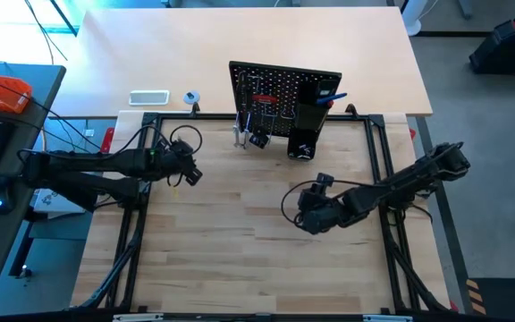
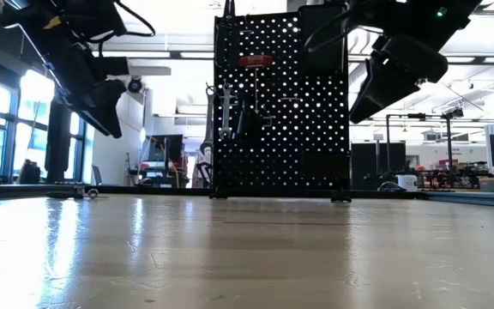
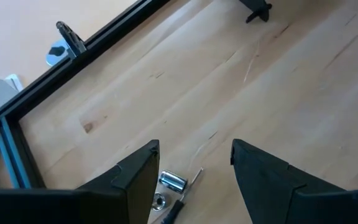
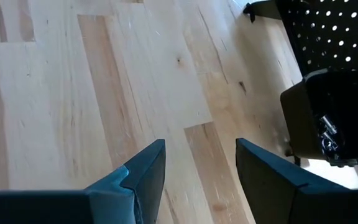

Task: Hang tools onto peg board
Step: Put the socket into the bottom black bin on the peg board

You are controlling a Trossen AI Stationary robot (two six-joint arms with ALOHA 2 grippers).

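Black tools [image 3: 194, 171] [image 4: 201, 168] open, empty

peg board [image 1: 275, 85]: black, perforated, upright at table's 12 o'clock | red-handled screwdriver [image 2: 255, 61]: hung level near top | silver wrench [image 2: 225, 112]: hanging vertical at board's 9 o'clock | box holder [image 1: 309, 121]: tall, black, at 3 o'clock | blue T-handle hex key [image 1: 332, 97]: sticking out of holder

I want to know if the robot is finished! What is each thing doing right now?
Peg board: upright, tools hanging on it.
Red screwdriver: on the board, near its top.
Wrench: hanging on the board.
Box holder: fixed to the board.
Left gripper: jaws open, empty, above the table.
Right gripper: jaws open, empty, above the table.
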